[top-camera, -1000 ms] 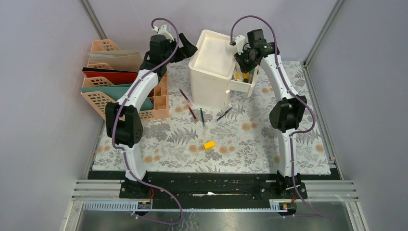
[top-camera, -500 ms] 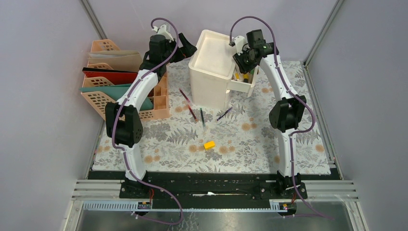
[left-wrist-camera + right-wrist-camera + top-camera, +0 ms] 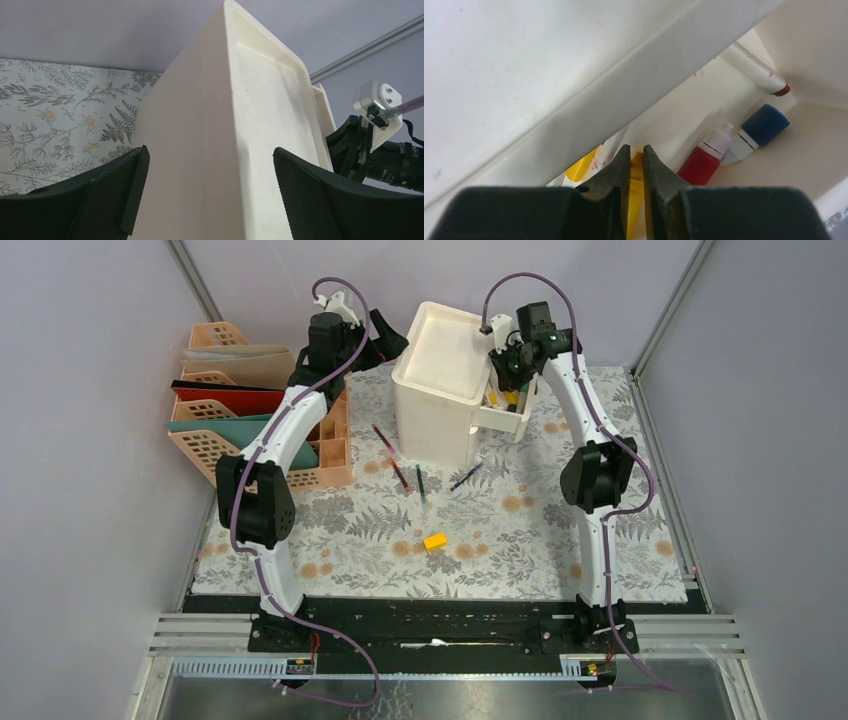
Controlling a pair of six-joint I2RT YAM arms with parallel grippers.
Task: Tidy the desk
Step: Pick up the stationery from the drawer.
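**Desk (image 3: 520, 540) with both arms reaching to the white box (image 3: 430, 430)**

Top view. The desk, covered in fern-and-flower cloth, fills the middle of the view between the arm bases and the back wall. The white box stands at its back centre. A drawer (image 3: 507, 421) is pulled out of the box's right side. A peach file rack (image 3: 215, 450) stands on the left and holds upright folders, one of them red (image 3: 235, 400). Four pens lie loose in front of the box: two dark red ones (image 3: 382, 437) (image 3: 400, 476), a green one (image 3: 421, 483) and a purple one (image 3: 466, 477). A yellow block (image 3: 434, 540) lies alone nearer the front, well apart from the pens.

Left wrist view. The left fingers (image 3: 115, 195) are spread wide, one on each side of the box's upper corner. Whether they touch the box cannot be told. The right arm's wrist (image 3: 380, 155) shows beyond the box's far rim.

Right wrist view. The right fingers (image 3: 614, 180) reach into the open drawer, under the box's overhanging edge. They are closed to a narrow slit, and a yellow object (image 3: 636, 200) fills that slit. Beside them in the drawer lie a red bottle (image 3: 701, 162), a blue-capped bottle (image 3: 759, 127) and a white marker (image 3: 754, 67) with a dark red tip.
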